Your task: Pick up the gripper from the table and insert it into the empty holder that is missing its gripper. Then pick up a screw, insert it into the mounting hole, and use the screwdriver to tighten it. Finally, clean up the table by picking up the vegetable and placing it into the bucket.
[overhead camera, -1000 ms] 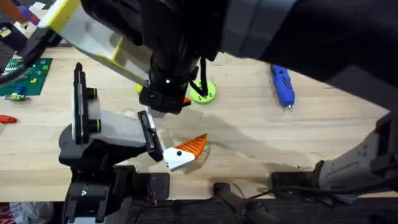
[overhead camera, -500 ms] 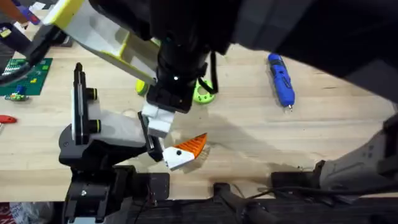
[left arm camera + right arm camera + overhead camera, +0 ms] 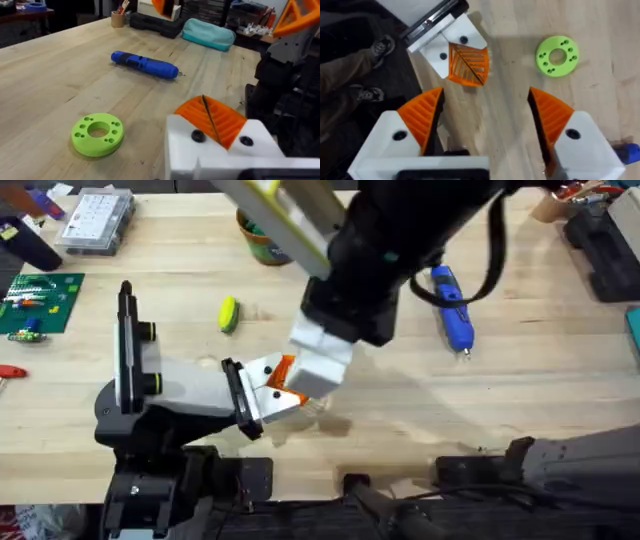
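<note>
The gripper [image 3: 467, 65] lay with its white base against the black bracket of the holder [image 3: 435, 22], seemingly seated. It looked light, rigid and printed; the flat flanks of the base would probably be the safest hold, since the ribbed wedge tapers. The right pincer [image 3: 485, 95] stood wide and empty just short of it. The left pincer [image 3: 207, 107] had its pads pressed together. The overhead view alone gave the vegetable [image 3: 228, 313] on the desk [image 3: 520, 395]; the left wrist view showed the screwdriver [image 3: 145, 65] beyond a green disc [image 3: 97, 133].
</note>
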{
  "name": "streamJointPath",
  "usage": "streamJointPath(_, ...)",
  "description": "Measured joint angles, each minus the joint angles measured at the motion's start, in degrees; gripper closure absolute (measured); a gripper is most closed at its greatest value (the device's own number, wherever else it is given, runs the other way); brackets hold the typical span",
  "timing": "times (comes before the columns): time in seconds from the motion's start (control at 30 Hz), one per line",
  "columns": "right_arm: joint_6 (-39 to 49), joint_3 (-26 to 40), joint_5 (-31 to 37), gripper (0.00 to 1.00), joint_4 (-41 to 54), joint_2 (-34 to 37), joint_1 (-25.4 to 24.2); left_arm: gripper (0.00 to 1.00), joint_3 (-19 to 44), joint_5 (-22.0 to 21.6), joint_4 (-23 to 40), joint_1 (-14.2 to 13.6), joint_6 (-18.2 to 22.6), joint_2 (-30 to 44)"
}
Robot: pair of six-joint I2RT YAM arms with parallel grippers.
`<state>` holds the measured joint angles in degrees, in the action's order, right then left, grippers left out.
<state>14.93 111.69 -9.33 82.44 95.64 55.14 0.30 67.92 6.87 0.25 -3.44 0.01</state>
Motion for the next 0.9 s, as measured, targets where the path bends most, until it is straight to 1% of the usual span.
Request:
streamJointPath(0.1,0.74,0.01,-2.3,0.004,0.6,0.04,-1.54,0.996,0.0,0.01,0.0,0.0,0.0,0.02)
streamJointPath(0.27,1.46,-0.01,-3.99,0.003,0.35,0.09,-3.42,0.996,0.0,0.0,0.0,0.0,-0.02,0.02)
streamJointPath(0.47,1.81,-0.01,-3.62,0.003,0.7,0.09,-4.51,0.996,0.0,0.0,0.0,0.0,0.0,0.0)
streamJointPath(0.6,0.32,-0.01,-3.46,0.003,-0.18,0.08,-5.51,0.996,0.0,0.0,0.0,0.0,-0.01,0.01)
streamJointPath(0.73,-2.4,-0.01,-0.87,0.003,0.34,-0.47,-7.99,0.996,0.0,0.0,0.0,0.0,-0.01,0.0)
streamJointPath(0.9,-7.06,-0.01,3.44,0.003,1.13,-2.29,-14.22,0.996,0.0,0.02,0.0,0.0,0.0,0.01)
